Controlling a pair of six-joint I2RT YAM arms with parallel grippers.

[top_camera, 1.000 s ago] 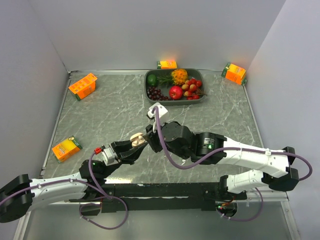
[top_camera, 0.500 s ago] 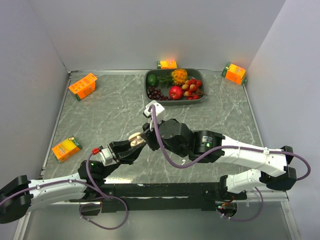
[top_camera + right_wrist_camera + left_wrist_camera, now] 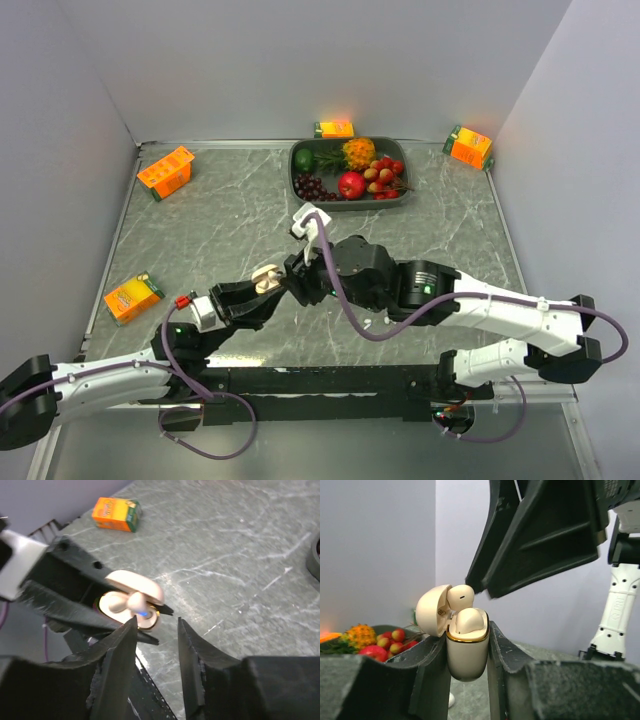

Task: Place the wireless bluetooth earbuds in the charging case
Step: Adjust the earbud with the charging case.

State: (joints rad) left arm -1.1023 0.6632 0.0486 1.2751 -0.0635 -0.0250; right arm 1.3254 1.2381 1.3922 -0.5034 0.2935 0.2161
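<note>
Between the fingers of the left claw (image 3: 468, 656) the charging case (image 3: 466, 647) stands upright, clamped by its body, with its lid swung open. One of the wireless bluetooth earbuds (image 3: 468, 621) sits in its well; a second perches higher, against the lid. Just above hangs the right claw (image 3: 156, 625), fingers apart and holding nothing, one tip right beside the upper earbud. Well beyond both claws lie a fruit tray (image 3: 404, 196) and an orange juice carton (image 3: 117, 514).
</note>
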